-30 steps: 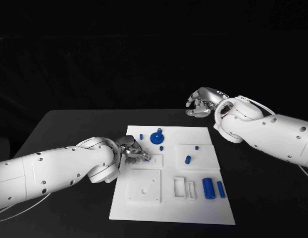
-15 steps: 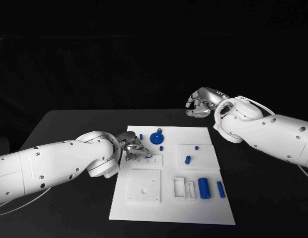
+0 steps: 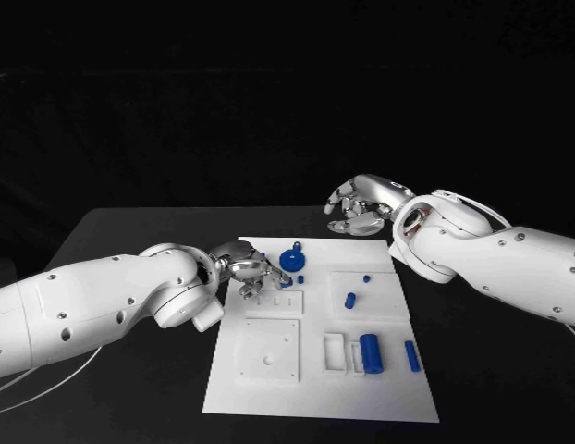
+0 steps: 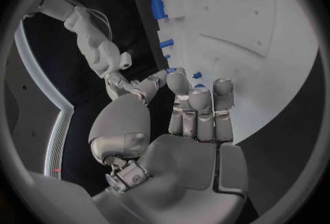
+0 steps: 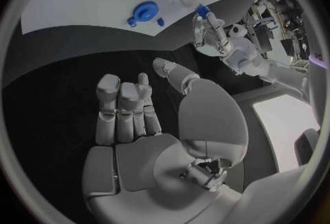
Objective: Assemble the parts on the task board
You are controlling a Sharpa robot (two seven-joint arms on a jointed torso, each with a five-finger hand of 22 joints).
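While the left robot hand [image 3: 251, 275] pinches a small part [image 3: 284, 280] over the board [image 3: 317, 370] (right robot hand [image 3: 359, 205] empty, fingers apart), next it probably gets passed to the right hand.

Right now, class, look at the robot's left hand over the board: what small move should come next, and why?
Probably move the left hand a little toward the right hand. It is at the board's left edge by the blue round part, with a small part in its fingers, while the right hand is behind the board, off it.
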